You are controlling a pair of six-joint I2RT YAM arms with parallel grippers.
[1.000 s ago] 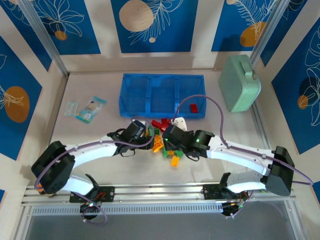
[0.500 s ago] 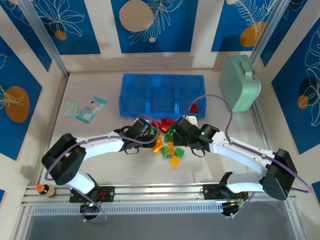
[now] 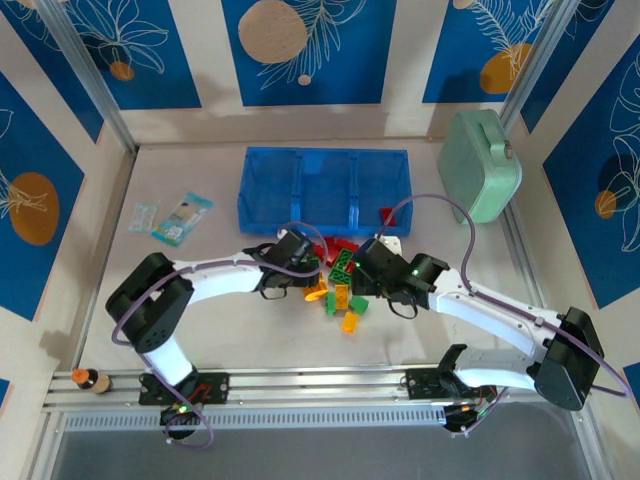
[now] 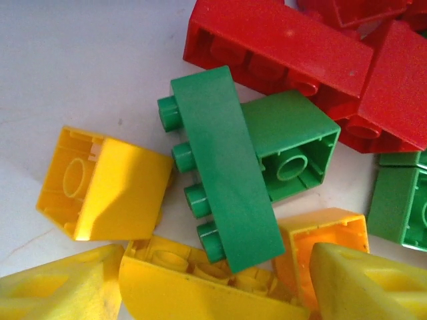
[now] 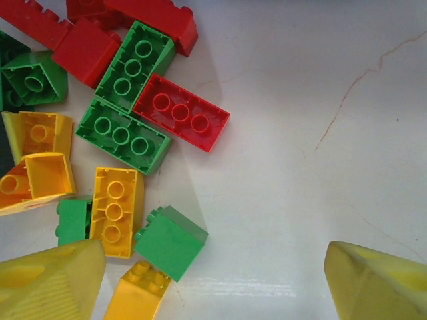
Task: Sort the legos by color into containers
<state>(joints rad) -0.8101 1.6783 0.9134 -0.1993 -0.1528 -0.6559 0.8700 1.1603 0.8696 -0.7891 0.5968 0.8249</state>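
I am at the picking step: my left gripper [image 4: 213,288] hangs part open and my right gripper [image 5: 213,280] open over the legos [image 3: 340,295] at frame centre, just below the tray [image 3: 268,190], so next I should close on one brick.

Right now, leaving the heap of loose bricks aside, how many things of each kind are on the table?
Blue tray: 1
Red brick in its right compartment: 1
Pale packets: 2
Mint-green case: 1
Small orange-capped object by the near rail: 1
Total: 6
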